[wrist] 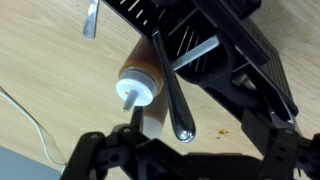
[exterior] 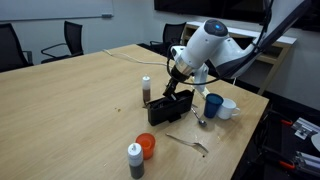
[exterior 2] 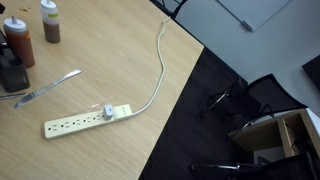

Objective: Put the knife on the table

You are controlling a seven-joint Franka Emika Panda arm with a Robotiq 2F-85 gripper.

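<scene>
A black utensil rack (exterior: 170, 107) stands on the wooden table (exterior: 70, 110). In the wrist view the rack (wrist: 235, 60) holds a shiny metal utensil handle (wrist: 170, 90), probably the knife, which sticks out towards the camera, with a flat silver piece (wrist: 197, 54) beside it. My gripper (exterior: 178, 88) hangs just above the rack. Its fingers (wrist: 185, 150) are spread wide on either side of the handle's rounded end and do not touch it. Another silver utensil (exterior 2: 50, 87) lies flat on the table beside the rack.
A brown sauce bottle (exterior: 146, 90) (wrist: 138, 80) stands right next to the rack. A blue cup (exterior: 213, 105) and a white mug (exterior: 229, 108) sit beside the rack. An orange cup (exterior: 147, 146), a grey bottle (exterior: 135, 160), a loose utensil (exterior: 187, 143) and a power strip (exterior 2: 87, 120) are nearby.
</scene>
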